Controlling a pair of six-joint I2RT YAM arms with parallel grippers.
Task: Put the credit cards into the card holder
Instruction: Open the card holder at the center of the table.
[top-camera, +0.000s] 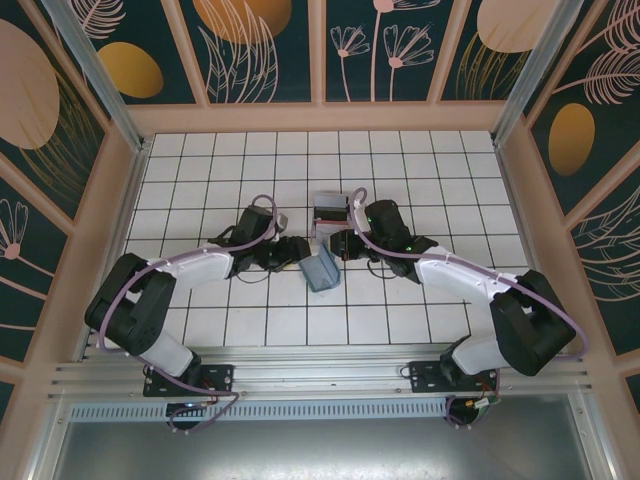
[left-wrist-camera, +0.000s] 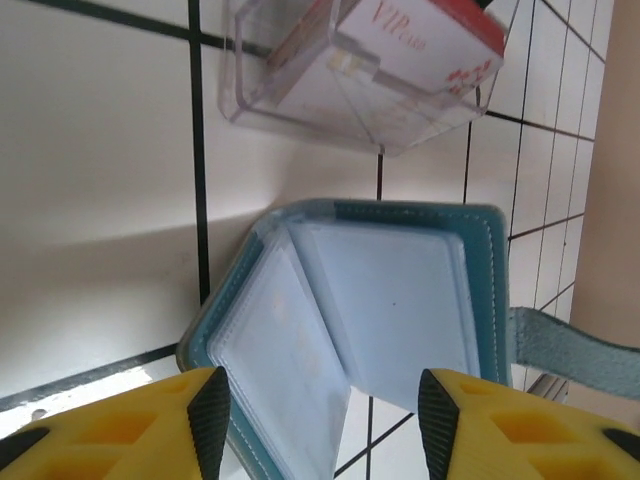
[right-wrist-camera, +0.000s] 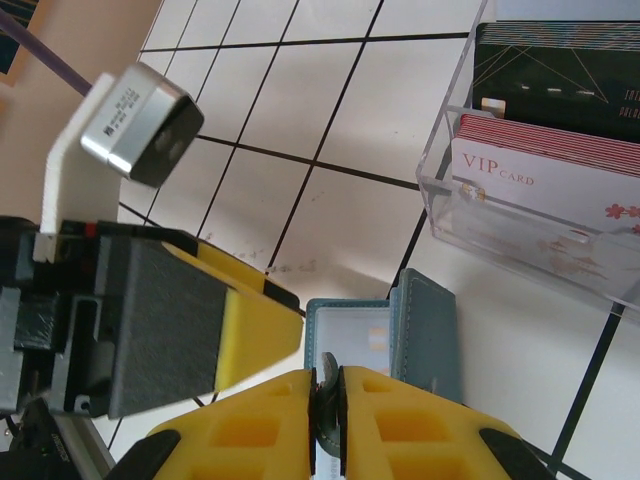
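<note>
Teal card holder (left-wrist-camera: 400, 300), right pincer (right-wrist-camera: 327, 385) clenching it, left pincer (left-wrist-camera: 323, 410) released, clear box (left-wrist-camera: 350, 110) near.

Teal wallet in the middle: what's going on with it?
The right pincer is shut on a flap of the teal bifold wallet, which lies open. The left pincer stands open over its light-blue pockets, holding nothing. The dark cards and red-and-white cards sit in the clear plastic box beside it.

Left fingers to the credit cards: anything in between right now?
Yes. The open card holder lies directly ahead of the left gripper, between it and the clear box beyond. The credit cards sit inside that box, behind its walls.
</note>
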